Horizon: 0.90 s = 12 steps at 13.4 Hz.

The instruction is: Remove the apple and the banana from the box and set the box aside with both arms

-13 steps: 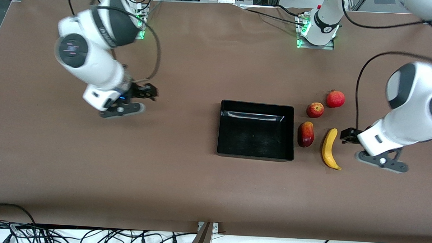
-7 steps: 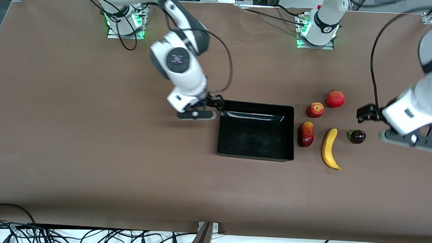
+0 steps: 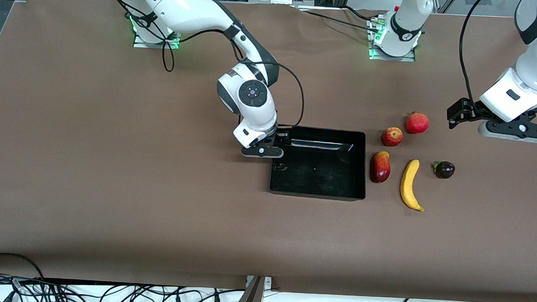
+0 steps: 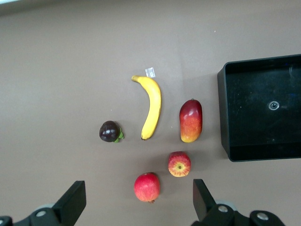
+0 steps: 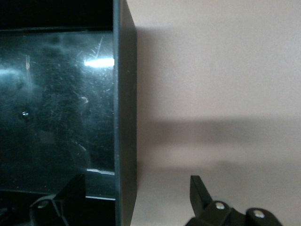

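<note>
The black box lies mid-table. My right gripper is open and straddles the box wall toward the right arm's end; in the right wrist view that wall runs between the fingers of the right gripper. The yellow banana and the small red-yellow apple lie on the table beside the box, toward the left arm's end. My left gripper is open and empty, held high over the table past the fruits. The left wrist view shows the left gripper, the banana, apple and box.
A red-yellow mango lies between box and banana. A red pomegranate lies beside the apple, farther from the front camera. A small dark purple fruit lies beside the banana toward the left arm's end. The arm bases stand at the table's back edge.
My right arm swung from its end of the table to the box wall and came down over it. My left gripper rose away from the banana, uncovering the dark purple fruit.
</note>
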Each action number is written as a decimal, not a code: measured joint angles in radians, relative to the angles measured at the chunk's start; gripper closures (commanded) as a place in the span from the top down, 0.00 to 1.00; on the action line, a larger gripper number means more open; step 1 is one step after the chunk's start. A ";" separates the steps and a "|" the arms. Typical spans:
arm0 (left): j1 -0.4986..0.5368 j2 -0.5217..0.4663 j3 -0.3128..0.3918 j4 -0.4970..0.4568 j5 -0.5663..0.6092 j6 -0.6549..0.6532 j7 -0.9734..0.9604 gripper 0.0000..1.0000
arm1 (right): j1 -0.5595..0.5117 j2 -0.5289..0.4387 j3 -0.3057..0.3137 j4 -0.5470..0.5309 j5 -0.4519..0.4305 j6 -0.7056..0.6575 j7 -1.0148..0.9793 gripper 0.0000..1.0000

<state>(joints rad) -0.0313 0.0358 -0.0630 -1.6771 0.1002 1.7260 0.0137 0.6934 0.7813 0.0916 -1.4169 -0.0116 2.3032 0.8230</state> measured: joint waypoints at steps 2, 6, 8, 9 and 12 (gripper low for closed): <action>0.000 0.000 0.000 -0.002 -0.017 0.000 -0.003 1.00 | 0.013 0.014 0.000 0.000 0.000 0.000 0.043 0.46; 0.000 0.000 0.002 -0.002 -0.028 0.000 -0.003 1.00 | 0.031 0.019 0.000 0.000 0.000 -0.005 0.088 0.00; 0.000 0.000 0.002 -0.002 -0.028 0.000 -0.003 1.00 | 0.031 0.020 0.000 0.000 0.000 -0.006 0.088 0.00; 0.000 0.000 0.002 -0.002 -0.028 0.000 -0.003 1.00 | 0.030 0.019 0.000 0.000 0.000 -0.007 0.083 0.00; 0.000 0.000 0.002 -0.002 -0.028 0.000 -0.003 1.00 | 0.004 0.011 -0.013 0.002 0.000 -0.022 0.024 0.00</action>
<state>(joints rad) -0.0313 0.0360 -0.0610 -1.6795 0.0721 1.7258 0.0106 0.6978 0.7927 0.0788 -1.4145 -0.0113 2.2811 0.8465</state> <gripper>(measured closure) 0.000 0.965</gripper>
